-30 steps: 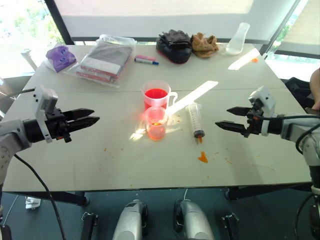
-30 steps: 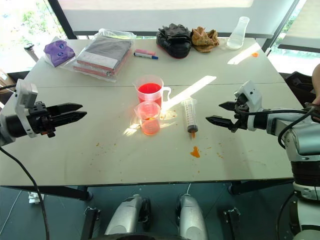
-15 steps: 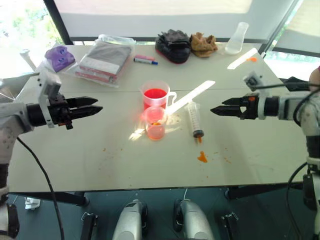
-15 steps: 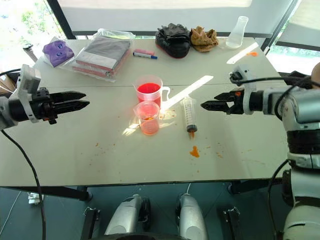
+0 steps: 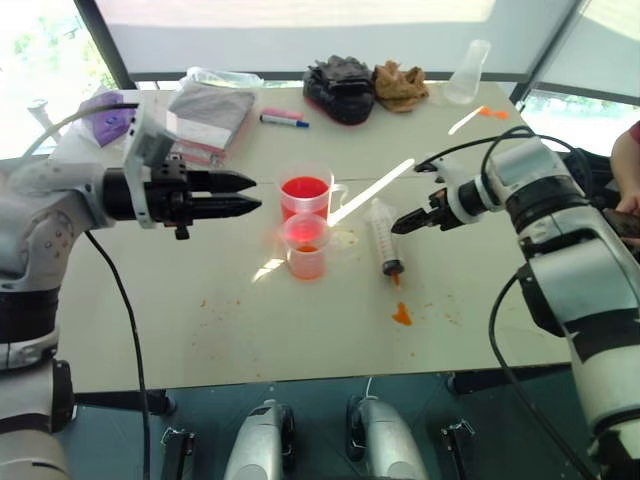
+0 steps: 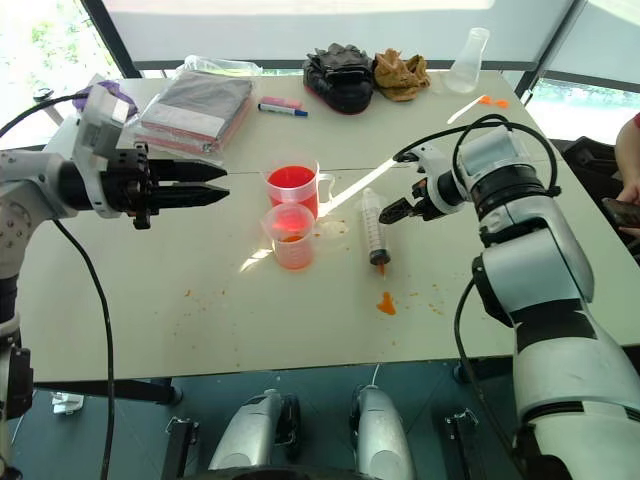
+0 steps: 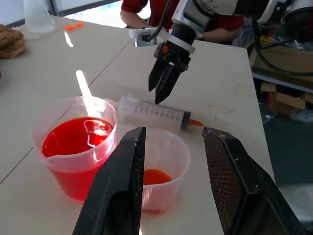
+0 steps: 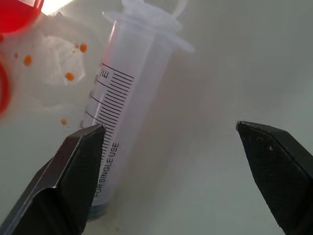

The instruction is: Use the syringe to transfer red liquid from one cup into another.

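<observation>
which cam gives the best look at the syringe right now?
Right wrist view: the syringe lies close up on the table between the open right gripper fingers, graduations and flange readable. Left wrist view shows its whole length with orange tip, past the two cups. The head views show it small, lying right of the cups.

Bare white table (image 5: 200, 330) lies open on the near side. The tall handled clear cup of red liquid (image 5: 306, 195) and the short handleless pinkish cup (image 5: 306, 246) seem to touch, blocking the left approach to the clear graduated syringe (image 5: 384, 235); its right side is free.
</observation>
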